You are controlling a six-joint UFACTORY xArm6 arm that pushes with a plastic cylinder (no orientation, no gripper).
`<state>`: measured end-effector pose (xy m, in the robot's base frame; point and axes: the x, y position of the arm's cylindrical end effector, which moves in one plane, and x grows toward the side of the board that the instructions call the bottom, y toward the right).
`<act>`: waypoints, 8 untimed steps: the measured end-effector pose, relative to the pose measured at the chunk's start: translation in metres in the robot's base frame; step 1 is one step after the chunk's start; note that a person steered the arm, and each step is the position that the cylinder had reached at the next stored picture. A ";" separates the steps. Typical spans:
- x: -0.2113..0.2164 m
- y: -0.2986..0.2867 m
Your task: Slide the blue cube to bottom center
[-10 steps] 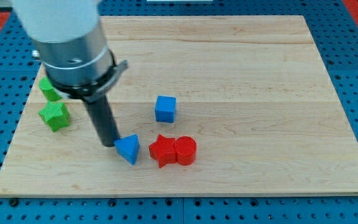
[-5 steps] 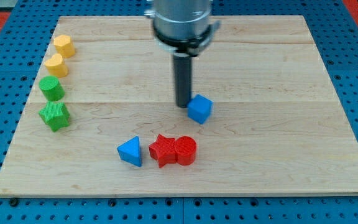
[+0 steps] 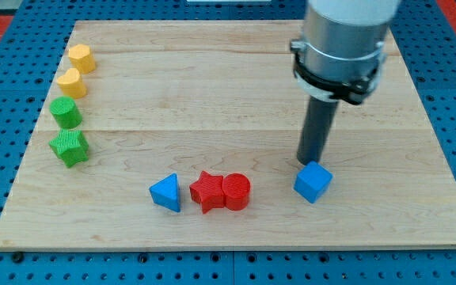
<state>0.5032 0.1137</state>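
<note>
We have no jaws, only my tip (image 3: 308,161) touching the blue cube (image 3: 313,181) from above; the cube lies low on the worktop (image 3: 212,71), right of centre, needing a leftward push

Blue cube (image 3: 313,181) sitting toward the wooden board's (image 3: 212,71) bottom right, my tip (image 3: 306,162) touching its upper-left edge, red cylinder (image 3: 237,191) and red star block (image 3: 207,191) touching, lying to its left, blue triangular block (image 3: 165,192) lying further left
</note>
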 end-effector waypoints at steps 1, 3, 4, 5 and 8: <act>-0.008 0.021; 0.045 -0.008; 0.052 -0.031; 0.050 -0.010; 0.023 -0.033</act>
